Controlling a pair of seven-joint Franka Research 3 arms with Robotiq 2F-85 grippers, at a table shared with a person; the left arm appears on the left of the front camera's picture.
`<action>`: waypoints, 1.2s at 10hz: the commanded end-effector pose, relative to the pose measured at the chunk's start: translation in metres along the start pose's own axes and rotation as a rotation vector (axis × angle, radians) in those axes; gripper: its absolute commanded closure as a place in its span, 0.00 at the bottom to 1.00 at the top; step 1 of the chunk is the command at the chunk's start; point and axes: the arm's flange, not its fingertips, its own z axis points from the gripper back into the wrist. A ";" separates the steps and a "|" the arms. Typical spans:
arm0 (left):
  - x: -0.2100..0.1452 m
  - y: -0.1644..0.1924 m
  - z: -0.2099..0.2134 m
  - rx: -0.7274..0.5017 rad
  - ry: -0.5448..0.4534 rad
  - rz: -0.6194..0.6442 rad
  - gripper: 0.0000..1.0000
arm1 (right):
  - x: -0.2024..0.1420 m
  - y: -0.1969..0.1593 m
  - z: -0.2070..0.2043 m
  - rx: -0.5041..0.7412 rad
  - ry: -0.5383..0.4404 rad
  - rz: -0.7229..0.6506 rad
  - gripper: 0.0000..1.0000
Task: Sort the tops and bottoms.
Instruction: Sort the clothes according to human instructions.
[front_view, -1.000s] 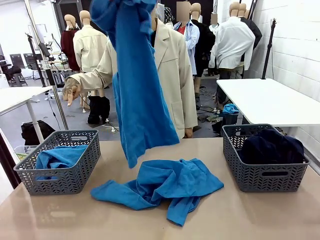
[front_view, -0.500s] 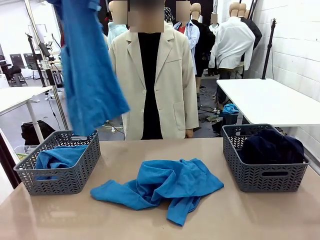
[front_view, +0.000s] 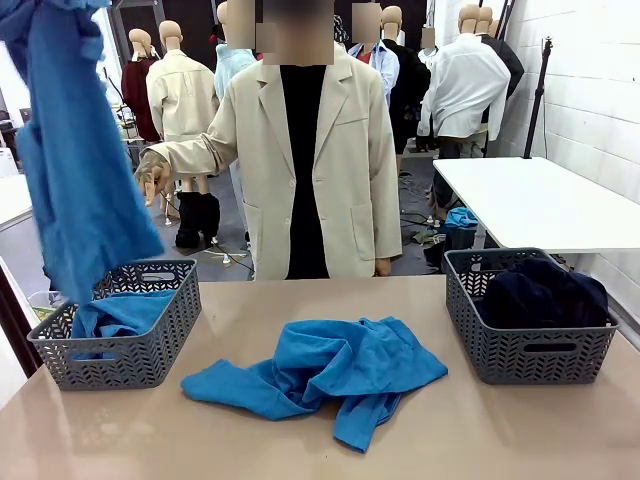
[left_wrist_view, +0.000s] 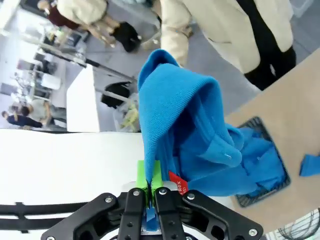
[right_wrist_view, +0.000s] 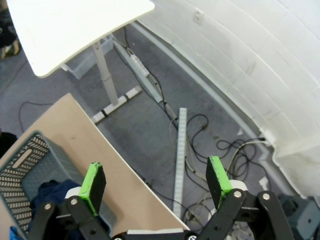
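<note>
My left claw, pinched tight on a blue top, has carried it sideways to hang over the grey basket below it, which holds another top, so I judge it ready to drop; my right claw gapes empty.

The person beyond the surface wears a cream blazer with notched lapels and long sleeves over a black top. The left claw is built of black jointed links dotted with round silver screws and tipped with green pads. The right claw has the same black links, silver screws and 2 green pads.
</note>
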 end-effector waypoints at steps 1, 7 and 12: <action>-0.065 -0.053 -0.027 -0.027 -0.009 0.113 1.00 | -0.003 0.001 -0.001 -0.005 0.001 0.010 0.00; -0.085 -0.073 -0.075 -0.083 0.052 0.183 1.00 | -0.003 0.001 -0.001 -0.005 0.001 0.010 0.00; -0.096 -0.085 -0.114 -0.167 0.117 0.190 1.00 | -0.003 0.001 -0.001 -0.005 0.001 0.010 0.00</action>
